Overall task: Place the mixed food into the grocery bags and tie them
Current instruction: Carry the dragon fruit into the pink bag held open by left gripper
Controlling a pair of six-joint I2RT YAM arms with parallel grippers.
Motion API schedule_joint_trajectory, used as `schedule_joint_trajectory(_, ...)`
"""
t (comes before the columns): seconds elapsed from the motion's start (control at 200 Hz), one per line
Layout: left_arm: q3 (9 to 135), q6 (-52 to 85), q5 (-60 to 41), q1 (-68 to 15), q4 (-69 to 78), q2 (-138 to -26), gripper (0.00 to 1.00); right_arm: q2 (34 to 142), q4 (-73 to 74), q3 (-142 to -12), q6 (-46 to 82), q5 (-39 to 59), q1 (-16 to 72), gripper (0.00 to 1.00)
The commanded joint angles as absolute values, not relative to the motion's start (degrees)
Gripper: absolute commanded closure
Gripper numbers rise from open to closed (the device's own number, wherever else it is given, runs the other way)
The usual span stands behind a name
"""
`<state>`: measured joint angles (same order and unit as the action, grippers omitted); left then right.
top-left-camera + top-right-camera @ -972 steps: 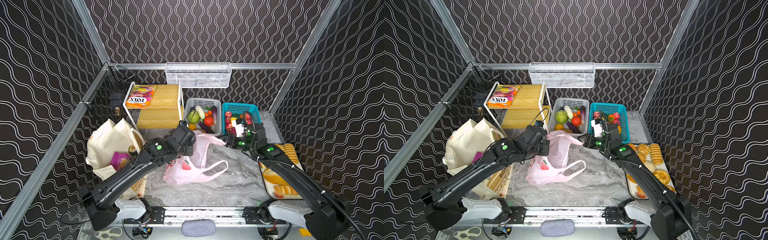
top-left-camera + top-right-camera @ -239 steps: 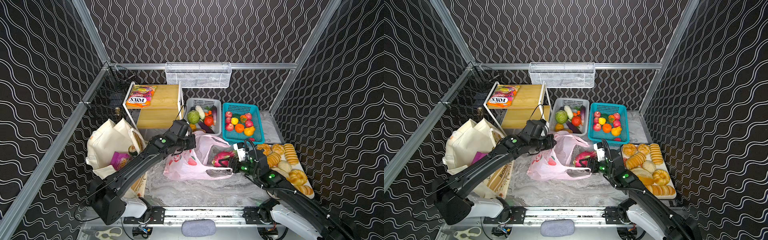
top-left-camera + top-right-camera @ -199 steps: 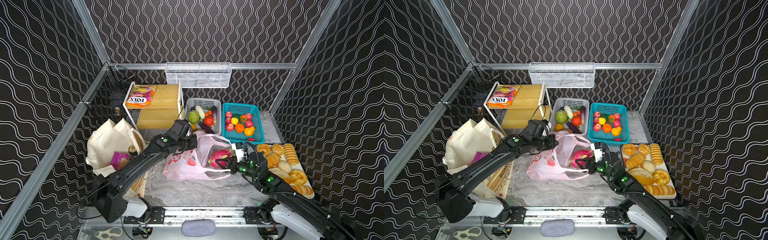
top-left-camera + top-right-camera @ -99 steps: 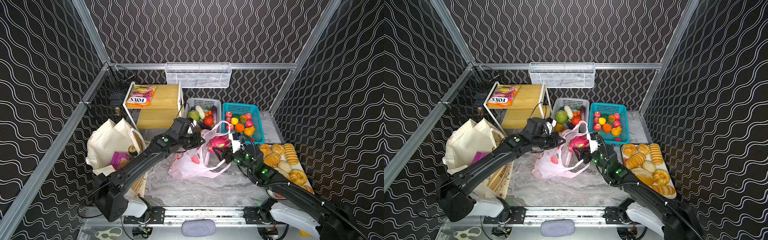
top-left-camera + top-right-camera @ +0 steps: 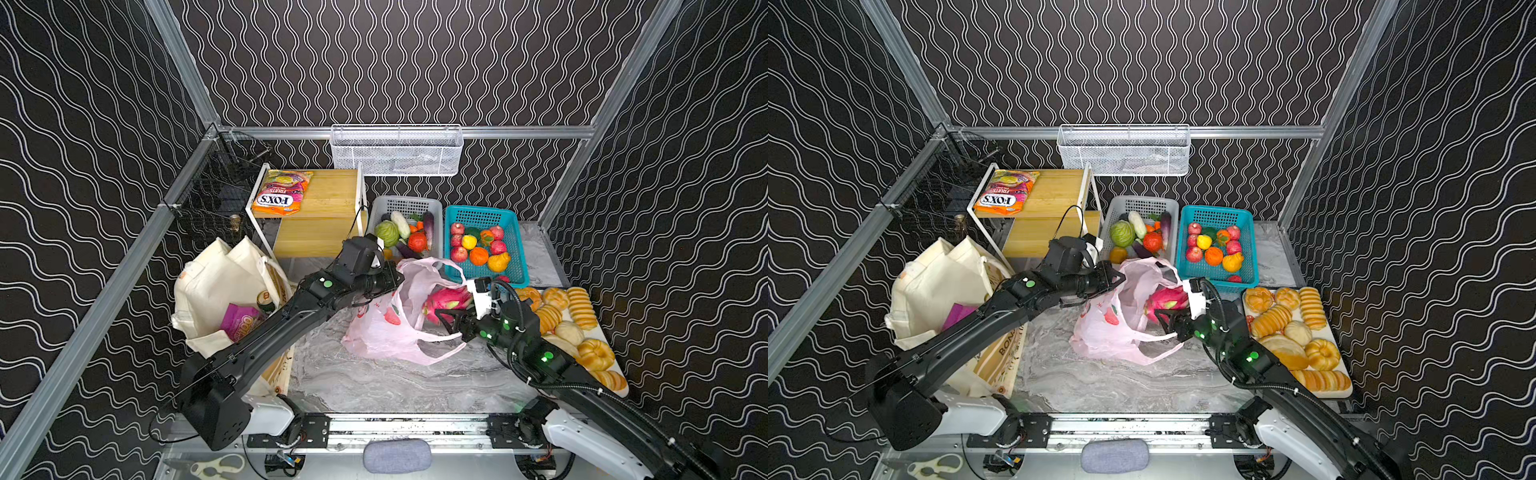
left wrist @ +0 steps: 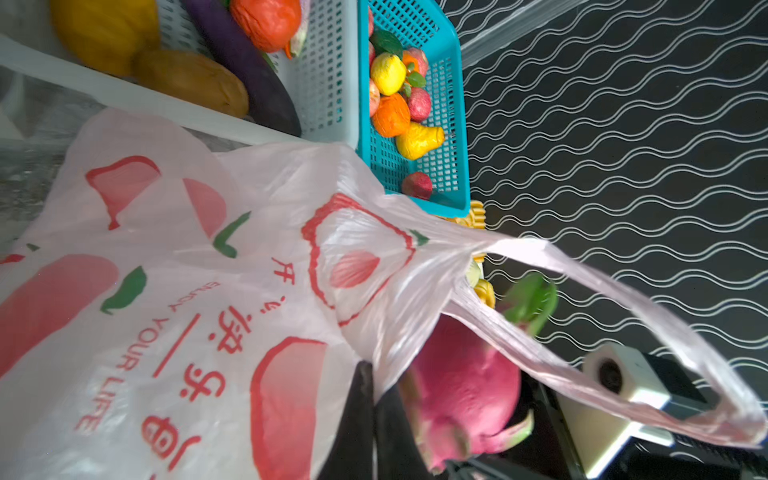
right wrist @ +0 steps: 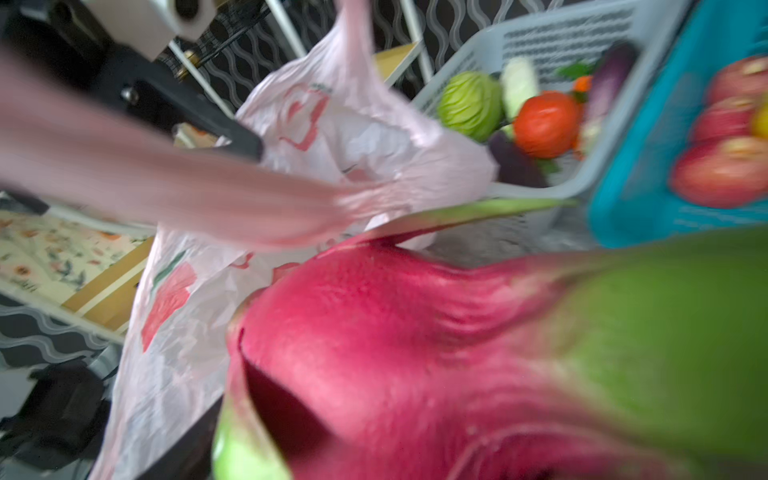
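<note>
**Hazards**
- The left gripper (image 5: 394, 277) has its jaws pinched flat on the rim of the thin translucent pink plastic bag with red fruit print (image 5: 384, 330) and holds the mouth up. If the film slips out, the mouth probably collapses onto the fruit.
- The right gripper (image 5: 446, 316) has its jaws spread wide around the pink dragon fruit with green scales (image 5: 448, 300) and grips it. The fruit sits at the bag's mouth, partly past the rim. Whether it rests on anything inside cannot be told. If it is released here, it may roll out onto the grey marbled tabletop (image 5: 374, 386).
- In the left wrist view, one handle loop (image 6: 623, 316) drapes in front of the right arm's camera housing. Pulling the arm back may hook that loop and drag the whole bag.
- The scale tips could snag or tear the thin film.

**Containers**
- Pink plastic bag: only the dragon fruit is visible at its mouth.
- Cream canvas tote (image 5: 212, 278), well to the left: a purple snack packet (image 5: 240, 323) and a small can (image 5: 265, 298) show in its mouth.
- Teal mesh basket (image 5: 478, 215): red, orange and yellow toy fruits.
- Grey mesh basket (image 5: 405, 205): cabbage, aubergine and other vegetables.
- Wooden shelf (image 5: 332, 195): an orange FOX'S packet (image 5: 281, 194).

Neither bag is tied yet.
</note>
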<state>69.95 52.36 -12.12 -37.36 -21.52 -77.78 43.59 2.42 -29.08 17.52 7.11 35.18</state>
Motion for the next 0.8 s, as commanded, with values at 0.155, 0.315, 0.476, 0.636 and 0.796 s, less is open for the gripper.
schedule_joint_trajectory(0.155,69.6,54.3,-8.8,-36.8,-20.2,-77.5,1.00,32.6,2.5,-27.9,11.9,1.8,35.2,0.39)
schedule_joint_trajectory(0.315,69.0,55.5,-8.5,-36.8,-19.5,-77.2,1.00,27.7,4.3,-27.6,7.2,1.4,35.2,0.39)
schedule_joint_trajectory(0.476,69.6,55.5,-11.3,-36.7,-18.5,-78.5,1.00,29.1,5.6,-31.4,1.8,10.0,35.2,0.40)
schedule_joint_trajectory(0.636,69.9,55.6,-13.0,-36.7,-17.6,-79.3,1.00,36.4,2.1,-36.4,-5.4,14.7,35.2,0.42)
schedule_joint_trajectory(0.796,70.0,55.6,-13.4,-36.7,-17.6,-79.3,1.00,41.6,2.6,-39.3,-11.5,11.9,36.2,0.44)
